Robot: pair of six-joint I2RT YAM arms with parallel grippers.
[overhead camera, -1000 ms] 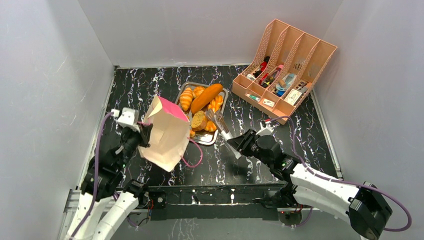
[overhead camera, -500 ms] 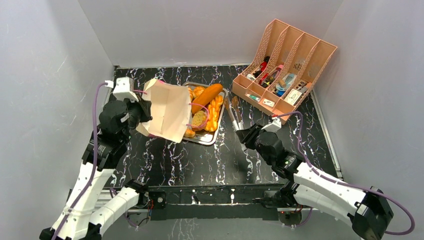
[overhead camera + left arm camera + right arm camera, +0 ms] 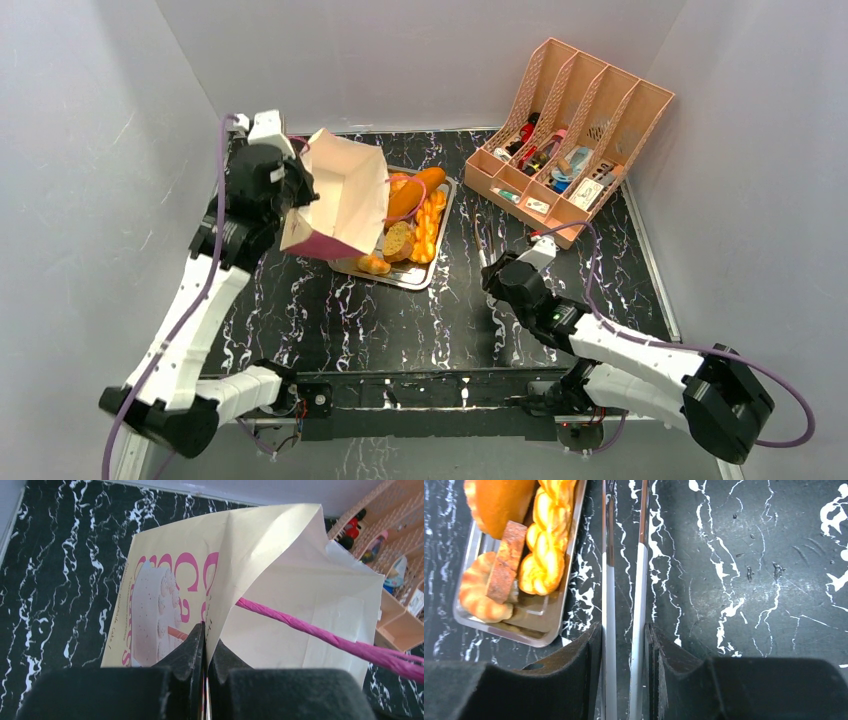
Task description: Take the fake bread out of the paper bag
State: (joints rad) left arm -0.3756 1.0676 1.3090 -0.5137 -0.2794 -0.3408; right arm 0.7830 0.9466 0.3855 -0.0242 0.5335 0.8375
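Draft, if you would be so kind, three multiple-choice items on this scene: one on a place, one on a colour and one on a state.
1. Where does the fake bread lie?
A. In the file rack.
B. On the bare table.
C. On the metal tray.

2. What colour is the cord handle of the paper bag?
A. Pink.
B. Green.
C. Blue.

3. What is the left end effector doing?
A. Standing open.
B. Shut on the paper bag.
C. Shut on the tongs.

Answers: 1 C, the pastries are heaped on the tray; 2 A, a pink cord crosses the left wrist view; 3 B, its fingers pinch the bag's edge.
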